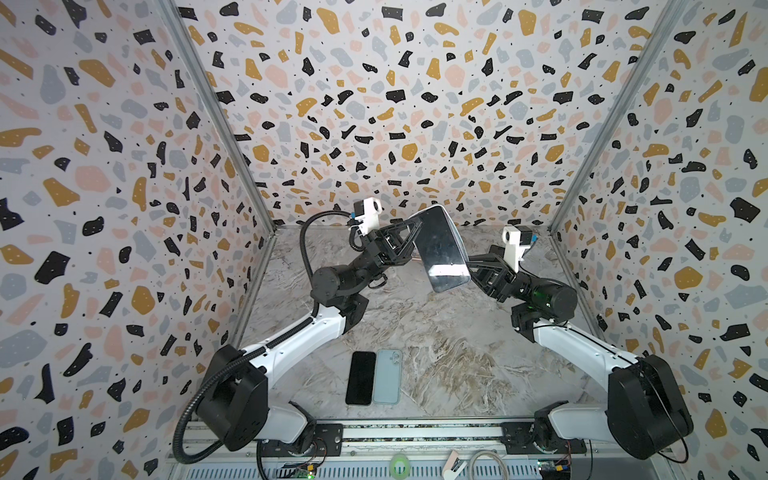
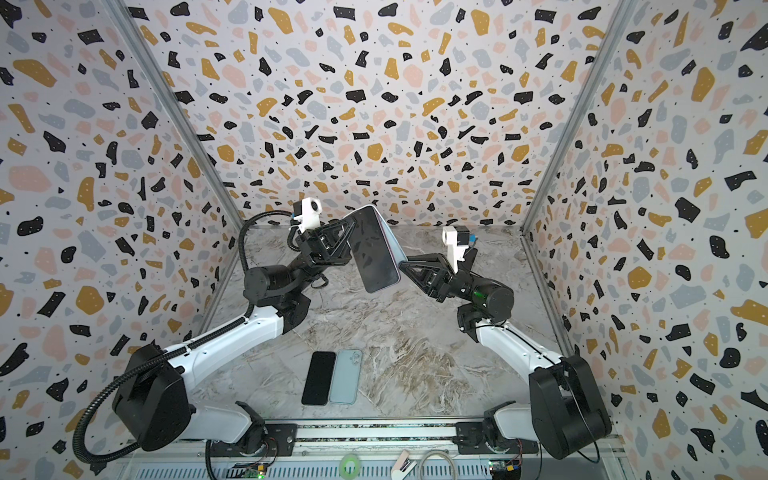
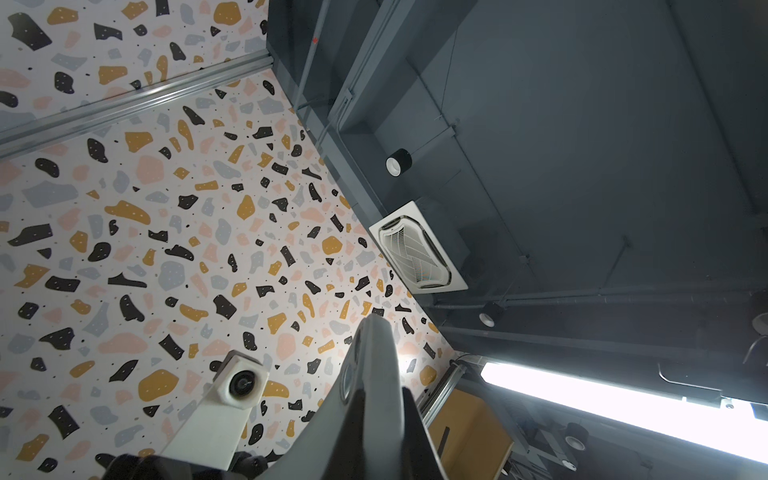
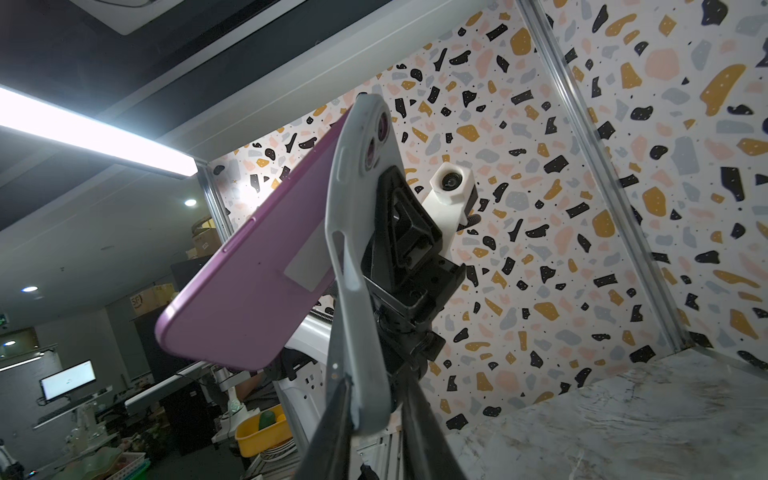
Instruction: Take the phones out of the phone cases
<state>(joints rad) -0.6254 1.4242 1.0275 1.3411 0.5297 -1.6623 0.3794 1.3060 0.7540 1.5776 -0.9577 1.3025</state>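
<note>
Held aloft near the middle of both top views, well above the tabletop (image 1: 436,353): the phone (image 1: 440,249), dark screen turned up toward the overhead camera. Pinched on its left long edge, toward the upper end, by the left gripper (image 1: 415,235), jaws closed tight on the phone case (image 4: 351,195), likely with the phone's edge inside the pinch. Probably the anchor hold, keeping everything off the surface for free flexing of the phone case. Reached from the right of the frame by the right gripper (image 4: 376,384), jaws narrowly parted either side of the phone case's lower end; impossible to tell whether pinching or merely straddling. In the right wrist view: grey phone case bent away from the pink back at that lower end, leaving a wedge-shaped gap, but seated around the lenses at the far end, so roughly half peeled by the look of it. Long axis almost top-to-bottom in the top views, leaning slightly to lower right; lens end toward the upper frame and back wall, opposite end toward the lower frame. Lying flat at lower middle, side by side: a black handset (image 1: 360,378) and a pale blue slab (image 1: 387,376), case or phone unclear.
</note>
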